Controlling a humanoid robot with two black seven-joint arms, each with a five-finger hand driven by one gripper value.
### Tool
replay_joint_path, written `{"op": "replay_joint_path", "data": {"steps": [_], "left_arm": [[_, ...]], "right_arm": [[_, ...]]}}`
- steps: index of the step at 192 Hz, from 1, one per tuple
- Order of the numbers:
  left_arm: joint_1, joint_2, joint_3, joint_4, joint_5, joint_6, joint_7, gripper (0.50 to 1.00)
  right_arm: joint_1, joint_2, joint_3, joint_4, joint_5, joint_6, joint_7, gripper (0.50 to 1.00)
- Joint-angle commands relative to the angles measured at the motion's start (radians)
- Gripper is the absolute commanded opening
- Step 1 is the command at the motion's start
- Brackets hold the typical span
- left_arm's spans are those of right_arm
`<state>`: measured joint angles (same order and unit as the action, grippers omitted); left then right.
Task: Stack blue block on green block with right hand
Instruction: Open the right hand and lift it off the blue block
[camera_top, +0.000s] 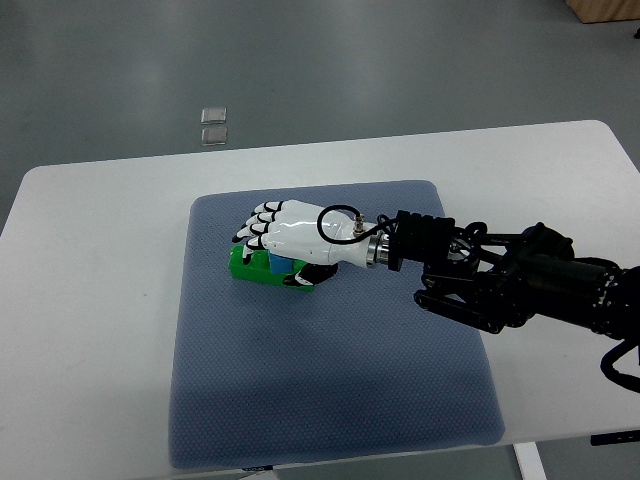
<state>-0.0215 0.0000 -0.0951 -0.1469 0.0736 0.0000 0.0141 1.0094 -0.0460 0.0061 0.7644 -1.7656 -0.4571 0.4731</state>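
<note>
Blue block (279, 264) under right hand (292, 234), atop green block (262, 268), near mat (330, 400) far-left edge

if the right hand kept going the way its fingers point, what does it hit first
Nothing, apparently: past the right hand, which is over the blue block and green block, only bare mat shows; its height is unclear.

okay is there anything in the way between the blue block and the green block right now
Nothing visible. The right hand sits over both, its fingers open and clear of the blue block, which shows right at the green block under the palm. The hand hides whether they touch. Only the grey mat lies around them.
</note>
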Motion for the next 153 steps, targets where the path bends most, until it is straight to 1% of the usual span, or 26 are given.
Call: {"op": "replay_joint_path", "data": {"steps": [1,19,31,83,121,134,153], "left_arm": [[0.000,0.000,0.000,0.000,0.000,0.000,0.001,1.000],[0.000,0.000,0.000,0.000,0.000,0.000,0.001,1.000],[0.000,0.000,0.000,0.000,0.000,0.000,0.000,1.000],[0.000,0.000,0.000,0.000,0.000,0.000,0.000,1.000],[0.000,0.000,0.000,0.000,0.000,0.000,0.000,1.000],[0.000,0.000,0.000,0.000,0.000,0.000,0.000,1.000],[0.000,0.000,0.000,0.000,0.000,0.000,0.001,1.000]], "right_arm": [[0.002,-0.005,0.000,0.004,0.002,0.000,0.001,0.854],[0.006,-0.008,0.000,0.006,0.002,-0.002,0.004,0.862],[0.020,-0.014,0.000,0.009,0.005,-0.002,0.013,0.897],[0.095,-0.100,0.002,0.056,0.011,0.008,0.045,0.905],[0.161,-0.164,0.015,0.078,0.045,0.015,0.045,0.905],[0.179,-0.183,0.018,0.078,0.097,0.040,0.042,0.905],[0.186,-0.201,0.020,0.075,0.276,0.120,0.033,0.905]]}}
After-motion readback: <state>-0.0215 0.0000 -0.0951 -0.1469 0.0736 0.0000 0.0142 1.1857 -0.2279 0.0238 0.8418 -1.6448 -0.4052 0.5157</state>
